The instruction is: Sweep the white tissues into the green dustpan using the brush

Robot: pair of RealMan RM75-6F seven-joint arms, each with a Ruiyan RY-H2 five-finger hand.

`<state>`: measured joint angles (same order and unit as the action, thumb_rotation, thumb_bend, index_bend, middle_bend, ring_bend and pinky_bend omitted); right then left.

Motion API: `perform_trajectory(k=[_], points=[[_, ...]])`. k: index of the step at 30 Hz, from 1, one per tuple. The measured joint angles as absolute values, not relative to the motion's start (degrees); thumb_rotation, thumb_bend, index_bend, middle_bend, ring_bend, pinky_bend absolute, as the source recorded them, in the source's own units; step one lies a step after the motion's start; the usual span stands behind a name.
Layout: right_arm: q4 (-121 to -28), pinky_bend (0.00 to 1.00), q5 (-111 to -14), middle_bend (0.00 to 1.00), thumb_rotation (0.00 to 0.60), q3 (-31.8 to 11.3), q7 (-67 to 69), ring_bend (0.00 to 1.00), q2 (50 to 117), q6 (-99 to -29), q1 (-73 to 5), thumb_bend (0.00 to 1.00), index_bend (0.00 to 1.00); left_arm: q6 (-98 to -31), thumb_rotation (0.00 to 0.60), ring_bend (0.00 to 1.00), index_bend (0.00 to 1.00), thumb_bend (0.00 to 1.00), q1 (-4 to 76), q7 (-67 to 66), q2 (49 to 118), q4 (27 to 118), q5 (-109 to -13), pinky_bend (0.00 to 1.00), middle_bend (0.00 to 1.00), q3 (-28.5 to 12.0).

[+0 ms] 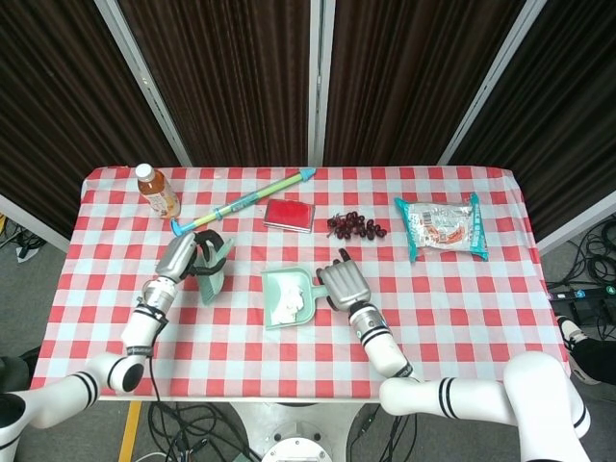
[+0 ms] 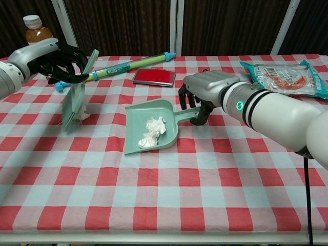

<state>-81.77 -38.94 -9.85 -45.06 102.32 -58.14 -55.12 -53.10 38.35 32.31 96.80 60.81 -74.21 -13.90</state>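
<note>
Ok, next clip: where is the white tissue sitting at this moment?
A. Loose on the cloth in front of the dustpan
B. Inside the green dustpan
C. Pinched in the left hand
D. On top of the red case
B. The crumpled white tissue lies inside the green dustpan, whose handle the right hand grips, while the left hand holds only the brush off to the side.

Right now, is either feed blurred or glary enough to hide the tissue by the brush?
Chest view: sharp, evenly lit, no glare; a white tissue shows beside the brush held by the left hand. Head view: sharp too, but the brush hides that tissue.
</note>
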Motion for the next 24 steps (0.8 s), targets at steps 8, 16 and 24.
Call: perform_trajectory(k=[8,16,24], points=[[-80.49,0.09,-38.47,0.59,0.600,-10.37,-45.64,0.32,103.81,-58.24,-55.57,0.34,0.70,-53.00,0.600,0.60,0.53,0.48,40.17,40.25,99.55,61.67,-78.72,0.84,0.56,-12.97],[-79.85,0.09,-38.48,0.59,0.600,-11.08,-45.19,0.32,104.36,-58.44,-55.47,0.34,0.70,-54.19,0.600,0.60,0.53,0.48,42.58,42.44,102.03,64.31,-80.62,0.84,0.56,-13.08],[-78.92,0.09,-38.78,0.59,0.600,-11.44,-43.74,0.32,104.95,-57.67,-55.20,0.34,0.70,-52.88,0.600,0.60,0.53,0.48,44.44,41.02,103.30,65.91,-80.32,0.84,0.56,-13.25]])
